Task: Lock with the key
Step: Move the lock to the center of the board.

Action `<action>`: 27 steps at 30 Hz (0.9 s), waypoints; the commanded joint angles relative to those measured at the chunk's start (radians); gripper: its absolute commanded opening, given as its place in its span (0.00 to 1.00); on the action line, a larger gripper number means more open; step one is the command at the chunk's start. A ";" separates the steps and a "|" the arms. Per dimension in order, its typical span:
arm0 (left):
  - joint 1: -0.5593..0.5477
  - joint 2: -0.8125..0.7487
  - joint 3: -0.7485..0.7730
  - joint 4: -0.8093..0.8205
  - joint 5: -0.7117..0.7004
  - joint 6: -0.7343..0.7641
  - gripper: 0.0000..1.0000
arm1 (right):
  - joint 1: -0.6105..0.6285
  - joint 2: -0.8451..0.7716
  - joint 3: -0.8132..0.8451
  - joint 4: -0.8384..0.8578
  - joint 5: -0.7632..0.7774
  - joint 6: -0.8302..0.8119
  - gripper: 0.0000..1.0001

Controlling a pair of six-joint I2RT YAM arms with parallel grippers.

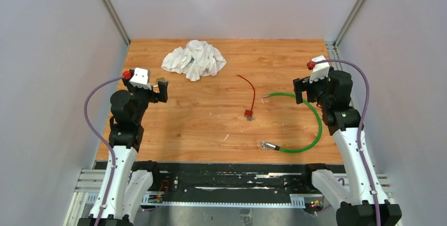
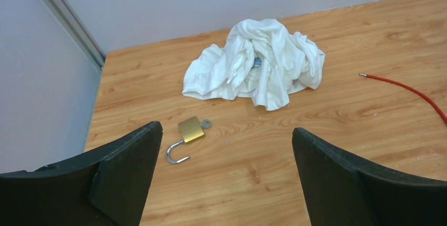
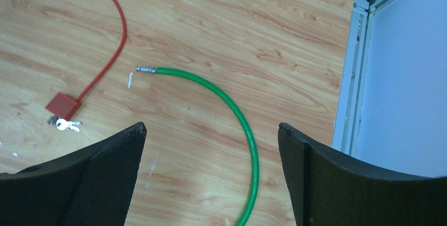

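Top external view showed both arms poised over the wooden counter, with nothing in either grip. The left tool was spread wide and empty, and so was the right tool.

Left wrist view caught a small brass padlock lying on the counter by the left edge, just on the near side of a crumpled white cloth. Its steel shackle was swung open, and a silver key was apparently seated in its body.

Mid-counter lay a red cable lock with a bunch of small keys touching its block and the cable's far end free. To its right curved a green cable, both ends unjoined.

Which lock the task meant could not be told for certain. No step looked done, since every lock lay open and ungripped. What seemingly remained was to grasp a lock, push its shackle or cable end home, and turn the key.
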 commanded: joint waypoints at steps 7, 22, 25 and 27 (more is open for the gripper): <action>-0.013 0.046 -0.013 0.017 0.186 0.100 0.98 | 0.049 0.050 -0.020 -0.454 -0.184 -0.478 0.93; -0.061 0.084 -0.035 0.017 0.285 0.156 0.98 | 0.482 0.226 -0.353 -0.281 -0.147 -0.542 0.74; -0.063 0.095 -0.032 0.017 0.283 0.164 0.98 | 0.534 0.308 -0.343 -0.254 -0.120 -0.532 0.61; -0.065 0.103 -0.031 0.018 0.287 0.169 0.98 | 0.572 0.355 -0.306 -0.250 -0.116 -0.492 0.50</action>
